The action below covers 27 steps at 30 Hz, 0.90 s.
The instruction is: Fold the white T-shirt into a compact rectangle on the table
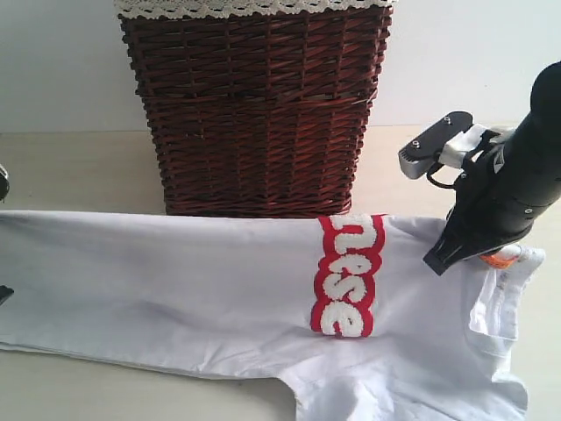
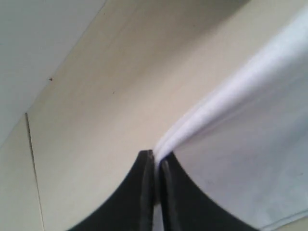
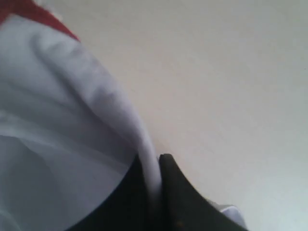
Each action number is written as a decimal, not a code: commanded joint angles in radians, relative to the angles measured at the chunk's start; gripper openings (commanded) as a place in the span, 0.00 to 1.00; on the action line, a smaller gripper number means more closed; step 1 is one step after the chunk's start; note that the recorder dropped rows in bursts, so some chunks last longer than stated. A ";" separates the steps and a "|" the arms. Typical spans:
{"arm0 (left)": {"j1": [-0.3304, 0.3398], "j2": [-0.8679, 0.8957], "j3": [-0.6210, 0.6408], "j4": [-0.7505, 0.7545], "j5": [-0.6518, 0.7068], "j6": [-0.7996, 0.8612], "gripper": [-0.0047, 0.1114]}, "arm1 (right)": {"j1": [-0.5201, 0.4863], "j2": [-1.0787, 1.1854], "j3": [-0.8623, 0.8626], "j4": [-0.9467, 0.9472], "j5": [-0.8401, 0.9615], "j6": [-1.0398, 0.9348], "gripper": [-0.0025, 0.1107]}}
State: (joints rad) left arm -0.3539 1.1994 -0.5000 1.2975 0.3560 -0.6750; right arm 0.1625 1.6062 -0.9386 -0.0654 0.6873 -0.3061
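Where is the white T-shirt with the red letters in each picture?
Exterior view: the white T-shirt is held up over the table, stretched between the two grippers, in front of the wicker basket.
Left wrist view: its folded edge is pinched in the left gripper.
Right wrist view: its edge is pinched in the right gripper, with some red lettering farther off.
Shared landmark: the cream table shows beside the shirt in all three.

The T-shirt [image 1: 175, 289] is plain white, crossed by a red band with fuzzy white lettering [image 1: 346, 276]. The basket [image 1: 254, 114] is dark reddish-brown woven wicker, topped by cream lace trim [image 1: 254, 7]. The table [image 1: 79, 167] is matte cream-beige.
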 commanded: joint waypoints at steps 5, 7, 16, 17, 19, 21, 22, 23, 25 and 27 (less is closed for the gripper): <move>-0.044 -0.364 -0.013 -0.346 0.035 0.418 0.04 | -0.004 -0.258 -0.014 0.410 0.448 -0.597 0.02; -0.102 -0.463 -0.045 -0.853 0.309 1.134 0.04 | 0.029 -0.297 -0.052 0.430 0.534 -0.709 0.02; -0.302 -0.599 -0.290 -1.312 0.865 1.282 0.04 | 0.164 -0.566 -0.045 0.410 0.534 -0.501 0.02; -0.310 -0.610 -0.321 -1.314 0.865 1.273 0.04 | 0.176 -0.601 -0.045 0.412 0.534 -0.468 0.02; -0.319 -0.634 -0.399 -1.347 0.865 1.273 0.04 | 0.200 -0.688 -0.045 0.407 0.534 -0.386 0.02; -0.324 -0.646 -0.464 -1.424 0.865 1.249 0.04 | 0.223 -0.774 -0.045 0.407 0.534 -0.329 0.02; -0.325 -0.654 -0.489 -1.469 0.865 1.234 0.04 | 0.235 -0.817 -0.045 0.419 0.534 -0.292 0.02; -0.325 -0.658 -0.506 -1.498 0.865 1.216 0.04 | 0.246 -0.850 -0.045 0.439 0.534 -0.259 0.02; -0.325 -0.676 -0.538 -1.576 0.865 1.171 0.04 | 0.279 -0.928 -0.045 0.498 0.534 -0.194 0.02; -0.325 -0.703 -0.564 -1.636 0.865 1.163 0.04 | 0.319 -0.993 -0.047 0.579 0.534 -0.186 0.02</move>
State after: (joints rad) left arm -0.6728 0.5277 -1.0243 -0.2411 1.2258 0.5244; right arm 0.4360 0.7051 -0.9832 0.4080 1.2242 -0.5422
